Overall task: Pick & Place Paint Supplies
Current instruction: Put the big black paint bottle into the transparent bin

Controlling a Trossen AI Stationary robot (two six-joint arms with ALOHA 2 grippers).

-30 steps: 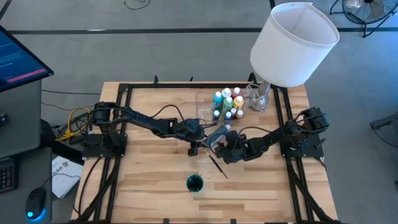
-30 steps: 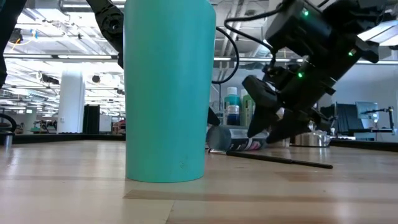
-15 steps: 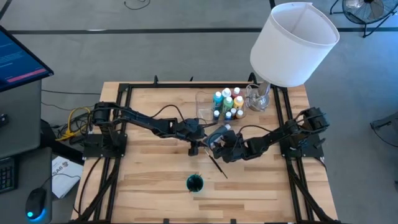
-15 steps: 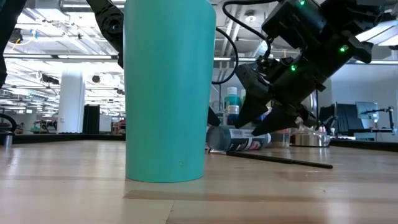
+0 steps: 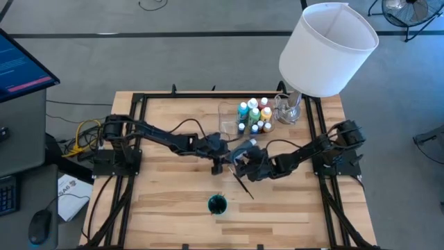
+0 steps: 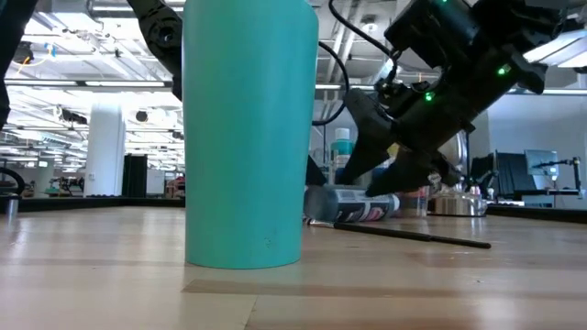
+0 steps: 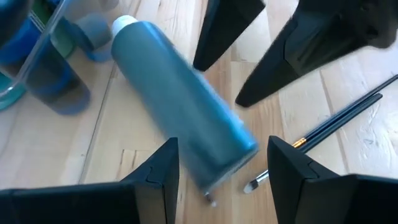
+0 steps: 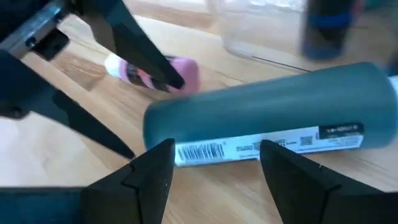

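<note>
From above, the left gripper (image 5: 223,164) and right gripper (image 5: 241,162) meet mid-table over a lying paint tube (image 5: 244,148); bottles (image 5: 254,115) stand behind. Level view: tube (image 6: 353,205) flat beside a brush (image 6: 413,236); approach low. Both wrist views: fingers (image 7: 163,165) spread, holding nothing; centre the tube (image 8: 267,127) before closing.

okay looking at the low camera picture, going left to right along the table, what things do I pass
teal cup → grey-blue tube lying on its side → thin dark brush lying flat
</note>
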